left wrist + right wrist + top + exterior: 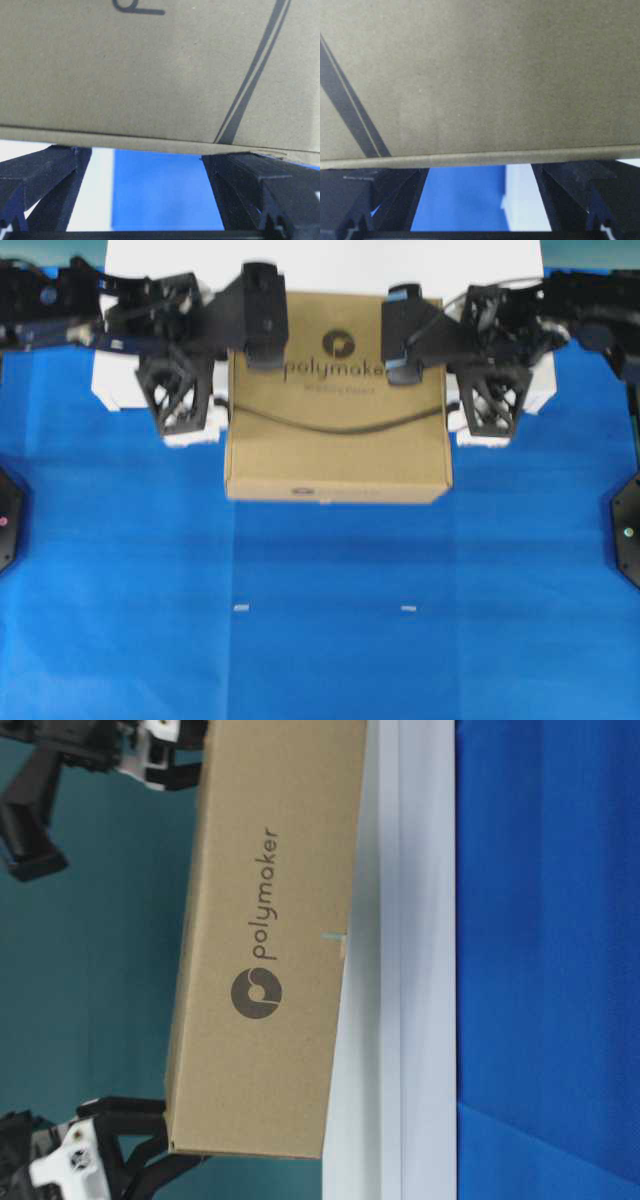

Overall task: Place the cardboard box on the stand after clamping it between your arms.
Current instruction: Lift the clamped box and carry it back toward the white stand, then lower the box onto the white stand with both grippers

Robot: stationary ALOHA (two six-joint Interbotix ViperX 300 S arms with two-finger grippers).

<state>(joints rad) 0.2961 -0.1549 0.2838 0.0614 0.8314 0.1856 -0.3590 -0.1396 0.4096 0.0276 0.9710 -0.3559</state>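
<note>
The cardboard box [335, 430] is clamped between my two arms, brown with the dark polymaker logo on top. Its far half lies over the white stand [320, 262] and its near half hangs above the blue cloth. My left gripper [183, 395] presses against its left side and my right gripper [492, 400] against its right side. Both are open, with nothing between the fingers. In the left wrist view the box [160, 70] fills the top, above my left gripper [147, 152]. The right wrist view mirrors this, with the box [480, 75] above my right gripper [477, 170]. From table level the box [265, 940] is tilted against the stand [400, 970].
Blue cloth [320, 640] covers the table in front of the stand, with two small white marks [240, 607] on it. Black arm bases [625, 530] sit at the left and right edges. The stand's corners [110, 390] show beside both grippers.
</note>
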